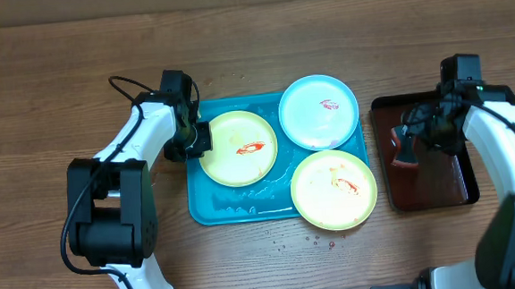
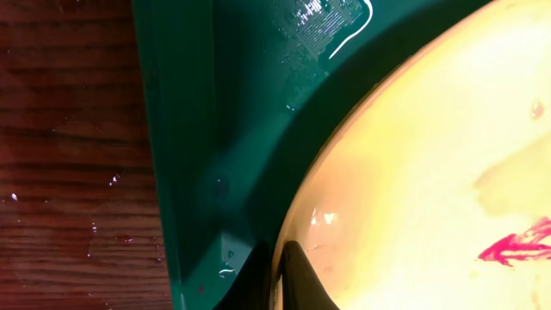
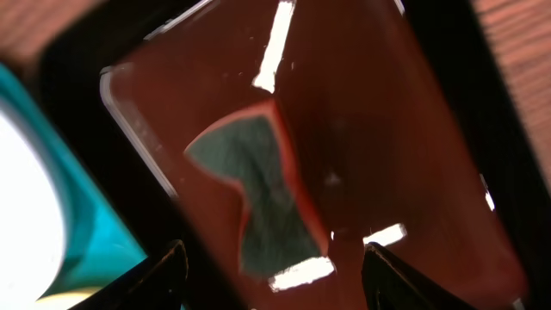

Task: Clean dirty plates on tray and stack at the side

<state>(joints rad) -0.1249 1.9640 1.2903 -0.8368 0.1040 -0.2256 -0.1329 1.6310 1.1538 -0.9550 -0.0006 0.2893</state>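
The turquoise tray (image 1: 235, 210) holds three sauce-smeared plates: a yellow-green plate (image 1: 240, 146) at the left, a light blue plate (image 1: 318, 112) at the back and a second yellow-green plate (image 1: 334, 189) at the front right. My left gripper (image 1: 194, 138) is at the left plate's left rim. In the left wrist view its fingers (image 2: 277, 275) are pinched on the rim of that plate (image 2: 430, 155) above the tray floor (image 2: 224, 103). My right gripper (image 1: 411, 139) hangs open over a sponge (image 1: 405, 160); in the right wrist view its fingers (image 3: 275, 275) straddle the sponge (image 3: 258, 198).
The sponge lies in a dark red-brown tray (image 1: 439, 183) to the right of the turquoise tray; it fills the right wrist view (image 3: 387, 129). Small droplets (image 1: 313, 241) lie on the wooden table in front of the tray.
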